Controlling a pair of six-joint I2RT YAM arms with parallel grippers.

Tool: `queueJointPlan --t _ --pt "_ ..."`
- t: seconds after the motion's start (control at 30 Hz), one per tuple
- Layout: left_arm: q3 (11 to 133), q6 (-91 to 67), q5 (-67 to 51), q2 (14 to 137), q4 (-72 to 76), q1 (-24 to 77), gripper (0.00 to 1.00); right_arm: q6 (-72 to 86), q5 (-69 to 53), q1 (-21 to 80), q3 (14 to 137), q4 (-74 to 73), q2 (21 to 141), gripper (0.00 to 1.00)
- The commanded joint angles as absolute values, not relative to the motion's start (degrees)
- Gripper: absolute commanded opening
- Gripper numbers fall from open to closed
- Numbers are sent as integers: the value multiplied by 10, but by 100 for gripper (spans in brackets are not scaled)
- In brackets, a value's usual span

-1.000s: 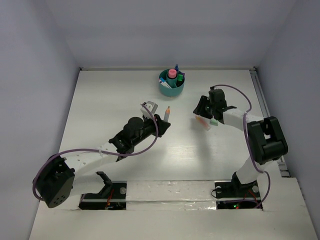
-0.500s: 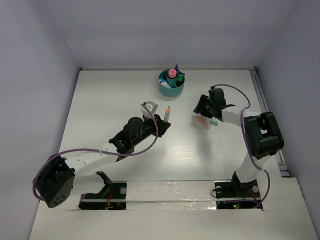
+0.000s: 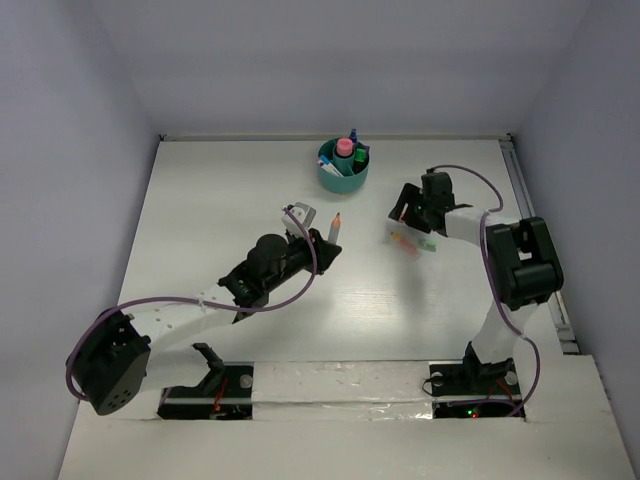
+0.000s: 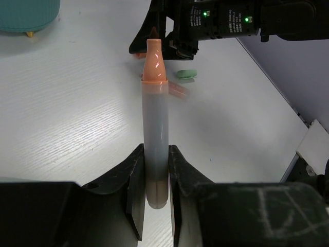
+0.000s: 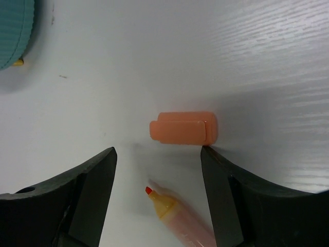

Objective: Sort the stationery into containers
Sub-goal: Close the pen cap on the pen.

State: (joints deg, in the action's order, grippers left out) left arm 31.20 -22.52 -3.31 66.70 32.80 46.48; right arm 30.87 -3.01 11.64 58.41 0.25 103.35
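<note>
A translucent, cone-tipped orange marker is clamped in the left gripper, while the right gripper is spread wide over a blocky orange cap on the grained table's right half.

white wood-grain table enclosed by plain pale grey walls.

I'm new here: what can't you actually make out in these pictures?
Teal cup: top view, contents too small to place by compartment; wrist views crop it.
Orange-tipped marker: top view, lower end hidden behind the left hand.
Uncapped highlighter: right wrist view, blurred, cut off by the bottom edge.
</note>
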Motion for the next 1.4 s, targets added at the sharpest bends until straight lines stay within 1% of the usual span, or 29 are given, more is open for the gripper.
queueJointPlan --t 0.0,0.1,0.23,0.33,0.37,0.4,0.47,0.5,0.53,0.7,0.87,1.03,1.27,1.37 --pt "310 -221 -44 667 362 463 0 306 -26 111 626 26 1048 73" --pt "311 -221 -46 669 362 463 0 300 -20 111 646 17 1065 76" --pt "311 -222 -46 670 363 463 0 289 -8 111 671 -6 1086 75" --pt "310 -222 -46 671 363 463 0 276 -4 111 704 -52 1108 73" --pt "311 -223 -46 671 364 463 0 267 -4 111 710 -60 1115 71" --pt "311 -223 -47 672 365 463 0 264 17 111 716 -67 1123 67" --pt "312 -224 -47 674 365 463 0 252 27 111 730 -86 1130 66" --pt "311 -225 -47 674 366 463 0 250 34 111 733 -90 1133 59" --pt "311 -225 -48 674 366 463 0 247 38 111 735 -97 1138 57" --pt "310 -227 -49 674 367 463 0 235 48 111 742 -121 1149 56" --pt "310 -227 -50 671 367 463 0 201 54 111 751 -140 1148 59" --pt "309 -227 -51 667 366 463 0 166 85 132 816 -208 1180 58" --pt "310 -224 -40 657 357 463 0 145 137 156 874 -271 1221 57" --pt "309 -221 -33 650 352 463 0 148 142 156 882 -283 1225 54"
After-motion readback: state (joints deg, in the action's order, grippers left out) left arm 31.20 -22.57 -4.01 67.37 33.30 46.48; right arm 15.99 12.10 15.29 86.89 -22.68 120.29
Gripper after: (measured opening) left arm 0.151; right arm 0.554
